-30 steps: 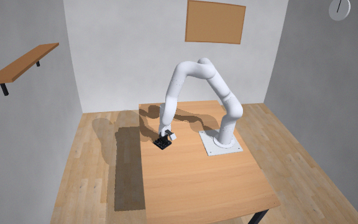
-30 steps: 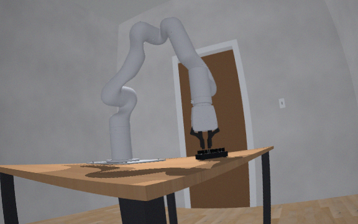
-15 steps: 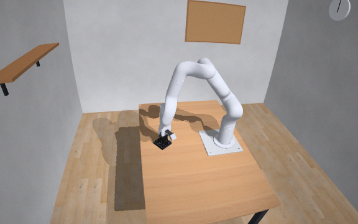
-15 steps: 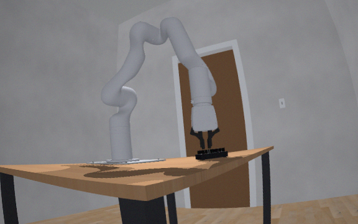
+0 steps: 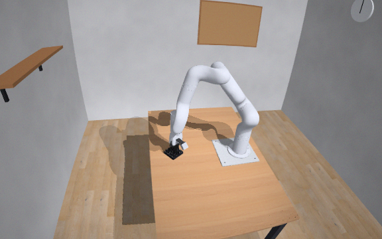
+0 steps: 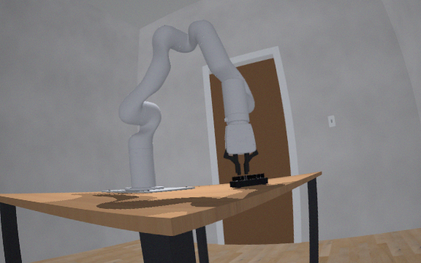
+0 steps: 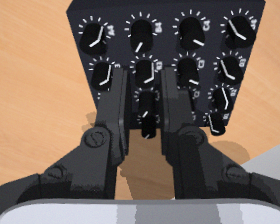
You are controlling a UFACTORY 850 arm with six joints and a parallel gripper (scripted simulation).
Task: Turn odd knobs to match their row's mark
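Note:
The black knob box [image 5: 171, 156] stands on the wooden table near its left edge. It also shows in the exterior view [image 6: 248, 180] and in the wrist view [image 7: 167, 50]. Its knobs are black with white lines, and several point in different directions. My gripper [image 7: 144, 86] points straight down over the box, in the exterior view [image 6: 242, 171] with its tips just at the knob tops. The fingers are partly open and straddle one knob [image 7: 147, 111], second from the left in the second row from the far edge in the wrist view. I see narrow gaps beside it. The fingers partly hide its left and right neighbours.
The arm's white base plate [image 5: 235, 153] is bolted to the table to the right of the box. The table's left edge [image 5: 151, 156] runs close beside the box. A brown door [image 6: 254, 146] stands behind the table in the exterior view.

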